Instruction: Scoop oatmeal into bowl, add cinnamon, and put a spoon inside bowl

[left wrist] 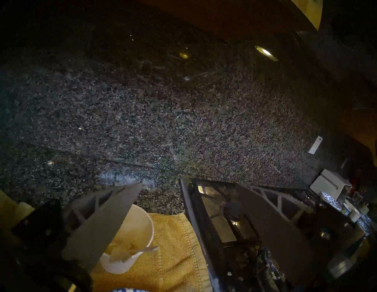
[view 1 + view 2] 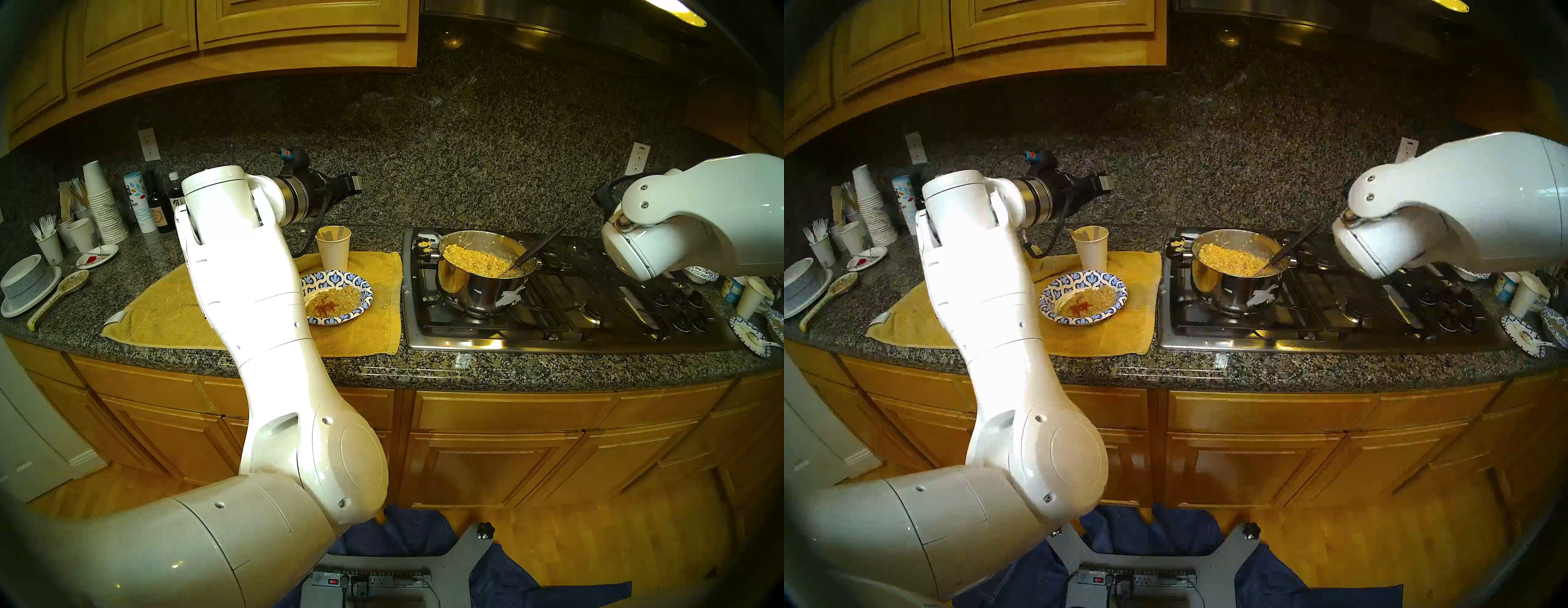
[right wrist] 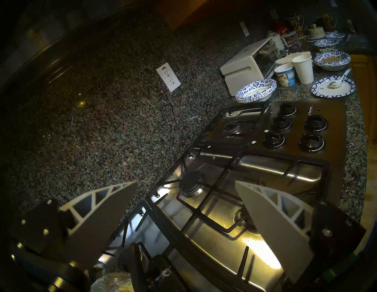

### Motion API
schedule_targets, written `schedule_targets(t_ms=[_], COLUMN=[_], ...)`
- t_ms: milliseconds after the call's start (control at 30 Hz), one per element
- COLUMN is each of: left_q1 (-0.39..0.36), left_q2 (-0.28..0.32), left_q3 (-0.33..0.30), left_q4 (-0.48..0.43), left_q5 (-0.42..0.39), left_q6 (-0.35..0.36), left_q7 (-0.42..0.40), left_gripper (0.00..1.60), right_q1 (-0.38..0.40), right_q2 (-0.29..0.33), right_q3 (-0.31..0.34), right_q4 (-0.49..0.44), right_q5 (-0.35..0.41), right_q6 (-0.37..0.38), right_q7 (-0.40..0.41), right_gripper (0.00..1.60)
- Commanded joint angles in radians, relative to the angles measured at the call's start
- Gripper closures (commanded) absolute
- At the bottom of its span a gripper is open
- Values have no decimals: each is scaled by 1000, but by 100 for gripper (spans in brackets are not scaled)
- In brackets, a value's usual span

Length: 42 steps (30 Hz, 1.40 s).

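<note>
The blue-and-white patterned bowl (image 2: 339, 278) (image 2: 1081, 280) sits on a yellow towel, holding tan oatmeal (image 2: 337, 295) with a reddish-brown dusting on it. More oatmeal (image 2: 475, 254) fills the steel pot (image 2: 471, 293) on the stove. Behind the bowl stands a paper cup (image 2: 334, 250) (image 1: 140, 224), and a white spoon (image 1: 142, 250) leans out of it. My left gripper (image 2: 356, 183) (image 1: 188, 185) hovers open and empty above the cup, pointing at the backsplash. My right gripper (image 3: 186, 182) hangs open and empty over the stove's right burners. The cinnamon jar is out of view.
A black-handled serving spoon (image 2: 539, 250) rests in the pot. Stacked cups (image 2: 102, 204), bottles (image 2: 155, 204), grey bowls (image 2: 25, 280) and a speckled spoon (image 2: 59, 297) crowd the left counter. A toaster oven (image 3: 248, 65), cups and patterned plates (image 3: 333, 86) sit right of the stove (image 2: 551, 322).
</note>
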Motion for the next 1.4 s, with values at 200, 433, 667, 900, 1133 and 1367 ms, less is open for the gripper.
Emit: schedule_targets(t_ms=[200, 433, 667, 900, 1133, 1367], left_q1=[21, 47, 85, 130, 188, 241], left_q2=[17, 30, 40, 56, 85, 114], left_q3=[-2, -5, -3, -6, -12, -14], left_q4=[-121, -166, -205, -232, -260, -284], left_q5=[-64, -86, -108, -122, -133, -143], left_q6=[-3, -3, -3, -3, -3, -3], left_q7=[-83, -84, -86, -83, -79, -79], left_gripper=[0, 0, 0, 0, 0, 0], right_q1=[28, 28, 28, 28, 29, 30], right_q2=[-5, -7, -9, -11, -13, -14], right_q3=[14, 14, 14, 14, 14, 14], right_q4=[16, 16, 17, 18, 19, 20], right_q5=[-7, -4, -2, 0, 2, 3], right_q6=[0, 0, 0, 0, 0, 0], right_q7=[6, 6, 6, 6, 6, 6], right_gripper=[0, 0, 0, 0, 0, 0])
